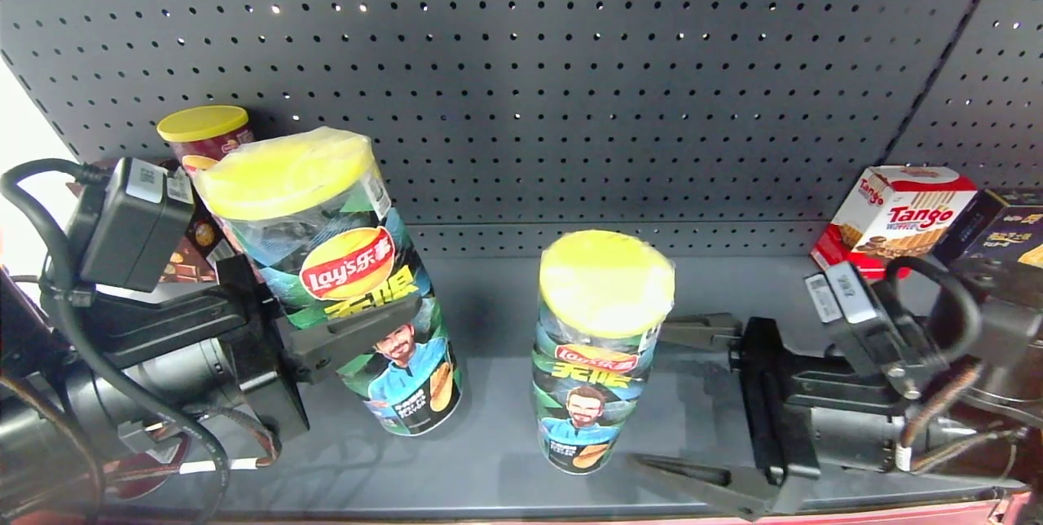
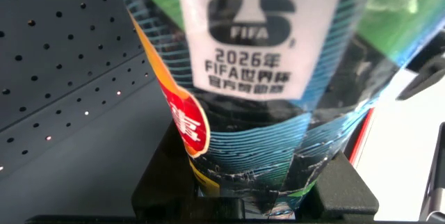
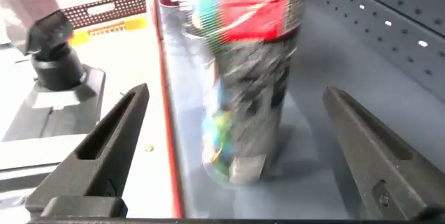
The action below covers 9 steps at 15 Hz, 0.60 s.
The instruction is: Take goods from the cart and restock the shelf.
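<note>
Okay, head view: left end effector (image 1: 350, 333) pinches the tilted can (image 1: 326, 264) mid-body at left of frame, its base down by the shelf (image 1: 489, 297). Right end effector (image 1: 664, 399) is spread just beside the upright can (image 1: 599, 354) at centre.

Left wrist view: tilted can wedged between the fingers.

Right wrist view: upright can ahead of the spread fingers, untouched.

Likely a light, stiff tube with a slick wrap, so you'd grip mid-body, not the lid.
</note>
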{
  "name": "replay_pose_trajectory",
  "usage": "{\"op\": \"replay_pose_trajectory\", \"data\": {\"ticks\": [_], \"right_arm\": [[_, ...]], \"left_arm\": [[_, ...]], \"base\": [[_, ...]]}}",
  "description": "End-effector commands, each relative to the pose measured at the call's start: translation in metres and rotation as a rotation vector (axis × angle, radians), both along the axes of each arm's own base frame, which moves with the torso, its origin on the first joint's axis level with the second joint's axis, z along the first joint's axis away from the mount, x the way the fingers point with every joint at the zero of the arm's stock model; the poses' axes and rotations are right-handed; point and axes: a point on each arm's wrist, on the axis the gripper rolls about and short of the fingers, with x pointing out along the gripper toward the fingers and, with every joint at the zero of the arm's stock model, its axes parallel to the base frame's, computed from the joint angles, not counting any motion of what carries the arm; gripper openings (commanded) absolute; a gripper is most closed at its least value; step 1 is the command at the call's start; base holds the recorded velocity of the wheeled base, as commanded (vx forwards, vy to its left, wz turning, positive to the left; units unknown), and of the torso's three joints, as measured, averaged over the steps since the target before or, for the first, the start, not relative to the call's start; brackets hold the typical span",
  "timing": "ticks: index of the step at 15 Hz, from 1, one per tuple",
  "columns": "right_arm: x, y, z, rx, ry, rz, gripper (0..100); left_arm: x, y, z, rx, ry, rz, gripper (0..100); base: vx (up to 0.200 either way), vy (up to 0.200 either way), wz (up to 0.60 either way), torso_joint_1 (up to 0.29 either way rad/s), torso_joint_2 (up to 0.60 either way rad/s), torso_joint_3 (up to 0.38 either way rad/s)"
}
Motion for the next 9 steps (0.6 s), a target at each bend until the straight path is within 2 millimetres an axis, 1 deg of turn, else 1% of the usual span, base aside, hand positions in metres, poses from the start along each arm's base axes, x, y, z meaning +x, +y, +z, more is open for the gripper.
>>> {"op": "replay_pose_trajectory", "data": {"ticks": [1,2,3,4,5,6,8,9], "right_arm": [[-0.031,-0.035,0.011,0.038,-0.056,-0.055,100],[-0.032,-0.036,0.010,0.038,-0.056,-0.056,100],[-0.048,-0.058,0.018,0.056,-0.088,-0.114,100],[-0.049,-0.059,0.018,0.057,-0.090,-0.117,100],[-0.065,-0.079,0.028,0.066,-0.112,-0.199,100],[-0.079,-0.091,0.033,0.076,-0.126,-0.275,100],[-0.109,-0.106,0.034,0.093,-0.129,-0.399,100],[-0.122,-0.113,0.029,0.095,-0.121,-0.451,100]], "left_arm": [[-0.001,0.000,-0.001,0.003,0.004,-0.002,0],[-0.001,0.000,-0.001,0.002,0.005,-0.002,0],[0.000,0.000,-0.001,0.003,0.004,-0.002,0],[0.000,0.000,-0.001,0.003,0.004,-0.002,0],[0.000,0.000,-0.001,0.001,0.001,0.001,0],[0.000,0.000,-0.001,0.003,0.001,0.002,0],[0.000,0.000,-0.003,0.005,0.007,0.002,0],[0.000,0.000,-0.004,0.008,0.012,0.002,0]], "base": [[0.000,0.000,0.00,0.000,0.00,0.000],[0.000,0.000,0.00,0.000,0.00,0.000],[0.000,0.000,0.00,0.000,0.00,0.000],[0.000,0.000,0.00,0.000,0.00,0.000],[0.000,0.000,0.00,0.000,0.00,0.000],[0.000,0.000,0.00,0.000,0.00,0.000],[0.000,0.000,0.00,0.000,0.00,0.000],[0.000,0.000,0.00,0.000,0.00,0.000]]}}
